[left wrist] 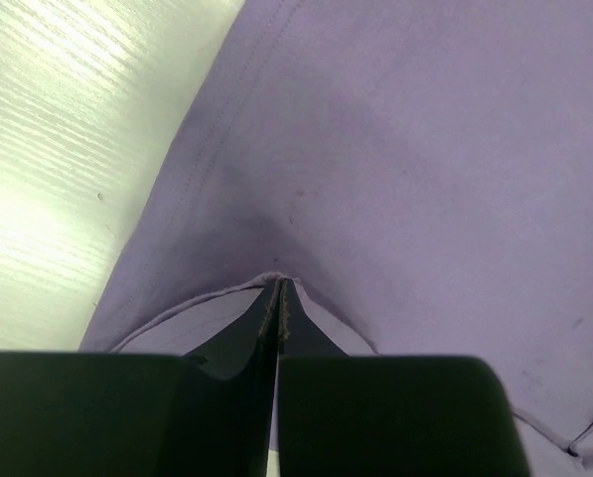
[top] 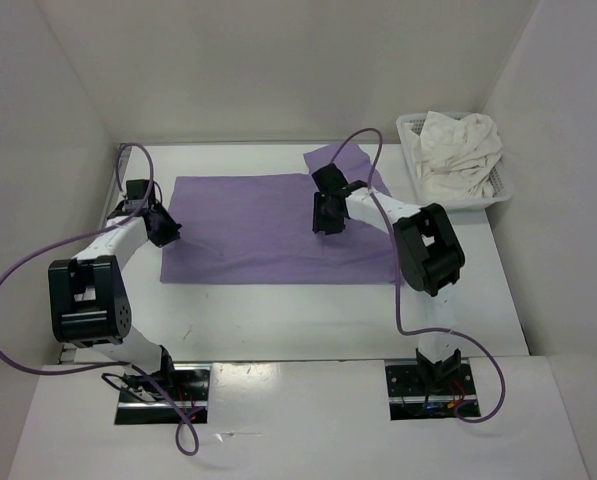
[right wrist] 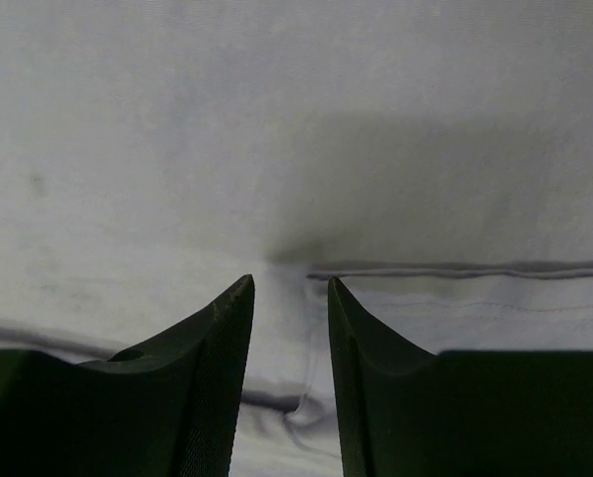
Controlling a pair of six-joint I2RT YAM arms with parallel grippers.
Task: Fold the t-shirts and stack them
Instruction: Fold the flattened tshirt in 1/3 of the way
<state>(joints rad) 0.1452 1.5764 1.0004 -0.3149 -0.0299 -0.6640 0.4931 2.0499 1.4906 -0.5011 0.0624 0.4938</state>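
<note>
- White table inside white walls; the lavender t-shirt lies spread flat at frame centre.
- Left gripper: fingers pressed together, pinching the shirt's left edge.
- Right gripper: fingers narrowly parted, tips on the cloth near the shirt's middle, beside a hem seam.
- Judged step: starting a fold. Secure the right grip, then lift both points level and taut to avoid a skewed crease.
- Cream t-shirt sits in the mesh basket, upper right, well apart.

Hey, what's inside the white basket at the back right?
A crumpled cream white shirt fills the basket. Anything beneath it is covered and cannot be seen.
</note>
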